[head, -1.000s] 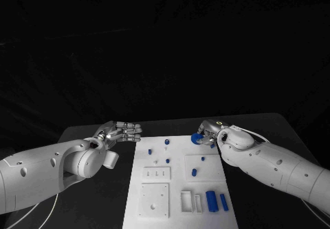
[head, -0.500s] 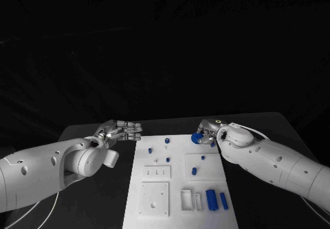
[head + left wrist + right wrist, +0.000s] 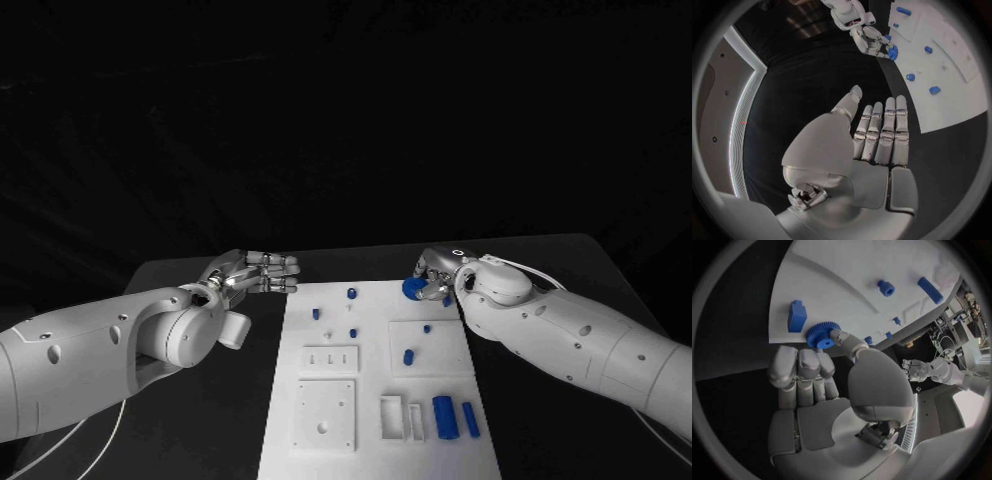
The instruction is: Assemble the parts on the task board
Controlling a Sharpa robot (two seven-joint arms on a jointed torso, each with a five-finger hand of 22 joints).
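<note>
The white task board [image 3: 378,400] lies in the middle of the table. My right hand [image 3: 437,272] hovers at its far right corner and pinches a blue gear [image 3: 414,290] between thumb and fingers; the right wrist view shows the gear [image 3: 822,335] just over the board's edge, beside a blue block [image 3: 797,316]. My left hand [image 3: 257,273] is off the board's far left corner above the black table, with straight fingers [image 3: 882,135] and nothing in it. Small blue pegs [image 3: 351,294] stand on the far part of the board, and two blue cylinders [image 3: 444,417] lie near its front right.
White inset plates [image 3: 323,415] with holes and a slotted block [image 3: 392,420] occupy the near half of the board. Black tabletop [image 3: 188,285] surrounds the board on both sides. A cable [image 3: 87,440] trails under my left arm.
</note>
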